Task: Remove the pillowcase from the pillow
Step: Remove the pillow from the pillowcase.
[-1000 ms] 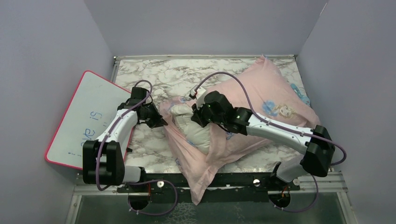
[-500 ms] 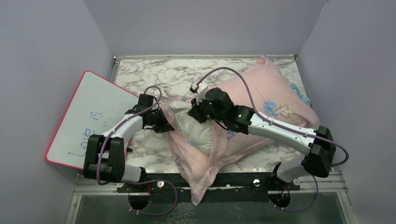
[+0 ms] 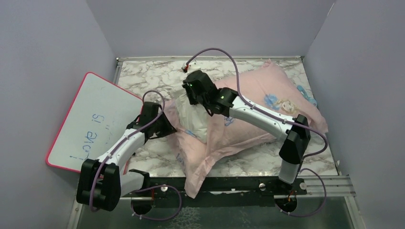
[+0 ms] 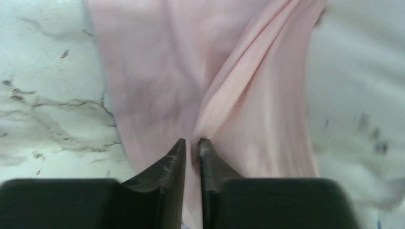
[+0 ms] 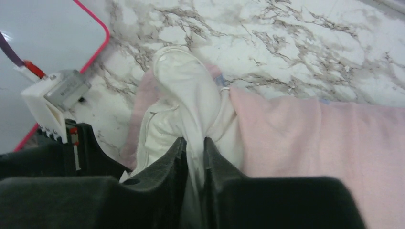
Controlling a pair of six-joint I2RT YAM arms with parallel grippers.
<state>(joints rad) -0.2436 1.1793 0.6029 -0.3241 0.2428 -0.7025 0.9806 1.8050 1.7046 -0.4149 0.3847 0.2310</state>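
Top external view: the right gripper (image 5: pixel 193 140), clamped on the white pillow (image 3: pixel 193 123), has dragged its corner toward the far edge of the marble table (image 3: pixel 153 76), while the left gripper (image 4: pixel 192 142) stays pinched on the pink pillowcase (image 3: pixel 260 81) at its mouth. 1 end is out; I judge most remains inside.

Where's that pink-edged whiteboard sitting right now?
In the overhead view, the whiteboard sits at the far left, past the marble table's left edge, beside the left arm.

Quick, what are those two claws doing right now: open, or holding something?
Left gripper: closed, pinching a fold of the pink pillowcase.
Right gripper: closed, gripping the white pillow.
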